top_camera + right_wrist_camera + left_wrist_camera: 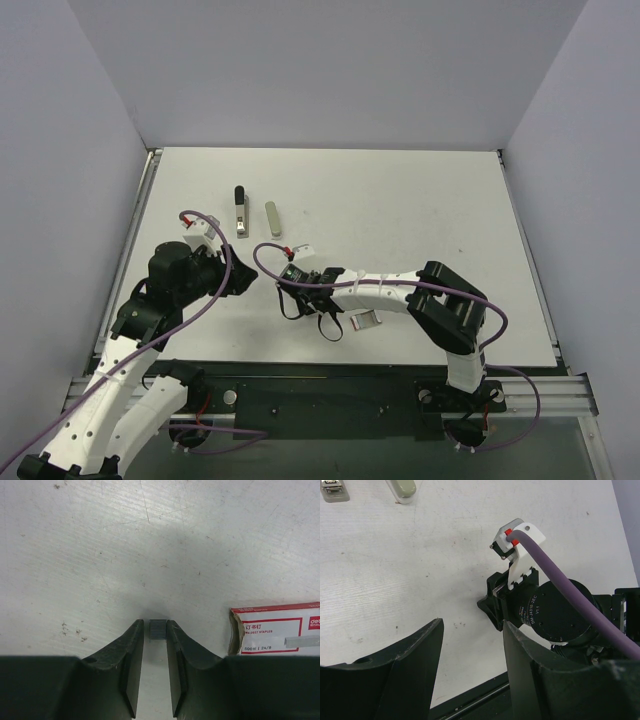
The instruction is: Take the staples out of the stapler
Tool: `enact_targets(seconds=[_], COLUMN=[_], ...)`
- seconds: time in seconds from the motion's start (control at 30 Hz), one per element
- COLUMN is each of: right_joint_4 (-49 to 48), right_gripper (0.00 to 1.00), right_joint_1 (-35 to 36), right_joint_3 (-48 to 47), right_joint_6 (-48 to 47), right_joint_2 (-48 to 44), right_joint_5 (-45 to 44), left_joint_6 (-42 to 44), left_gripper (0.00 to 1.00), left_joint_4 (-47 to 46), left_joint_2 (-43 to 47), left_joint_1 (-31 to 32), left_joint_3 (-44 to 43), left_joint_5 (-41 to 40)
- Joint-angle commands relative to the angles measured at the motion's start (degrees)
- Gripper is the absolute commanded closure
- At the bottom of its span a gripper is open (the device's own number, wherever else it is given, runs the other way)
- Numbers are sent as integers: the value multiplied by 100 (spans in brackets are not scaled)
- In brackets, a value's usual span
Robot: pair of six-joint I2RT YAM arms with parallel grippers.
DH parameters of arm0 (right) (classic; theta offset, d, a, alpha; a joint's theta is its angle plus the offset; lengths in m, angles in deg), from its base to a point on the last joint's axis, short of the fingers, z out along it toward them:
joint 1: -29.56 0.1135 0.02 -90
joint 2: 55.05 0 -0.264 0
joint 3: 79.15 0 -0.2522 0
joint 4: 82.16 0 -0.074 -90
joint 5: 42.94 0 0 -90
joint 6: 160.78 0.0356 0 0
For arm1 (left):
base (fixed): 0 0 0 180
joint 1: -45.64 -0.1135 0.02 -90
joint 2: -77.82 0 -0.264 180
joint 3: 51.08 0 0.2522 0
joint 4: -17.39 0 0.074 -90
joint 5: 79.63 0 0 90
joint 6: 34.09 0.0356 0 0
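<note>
While the left gripper (472, 625) hangs with its two dark fingers well apart and nothing between them, the right gripper (155, 625) has its fingers drawn close together over the white table (400, 200). Between its tips lies the short grey metal strip of staples (158, 629), flat on the table. One finger appears to touch the strip and a thin sliver of gap seems to show at the other, so I cannot tell whether the strip is actually pinched.

One strip of staples is visible. One small red-and-white cardboard staple box (275, 630) lies beside the right gripper, near the strip but apart from it, close to the near edge of the table.

One slim silver metal stapler with a black end (241, 212) lies on the far left part of the table, its black end pointing far, well apart from both grippers and from the strip. Just to its right, not touching it, lies one grey rounded oblong piece (272, 215), parallel to the stapler. What that piece is cannot be told.

Each arm carries one purple cable (555, 575), two in all.
</note>
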Motion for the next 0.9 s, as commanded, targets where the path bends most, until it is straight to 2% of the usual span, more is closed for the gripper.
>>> enact_targets(seconds=[0.0,0.3,0.53,0.87], right_joint_4=[803,839,839,987], right_gripper=[80,97,98,97], right_joint_1=[32,32,58,32], right_joint_3=[282,273,440,1196], right_joint_6=[43,95,157,25], right_joint_2=[90,-7,-560,-2185], right_joint_5=[-97,-115,-71,-132], left_joint_6=[1,-8,-8,1], left_gripper=[39,39,39,39], left_joint_4=[-272,-272,-272,-281], left_joint_2=[16,16,-2,-20], left_joint_1=[-28,-28,-37,-89], left_joint_3=[-18,-18,-26,-18], left_joint_5=[47,56,56,47])
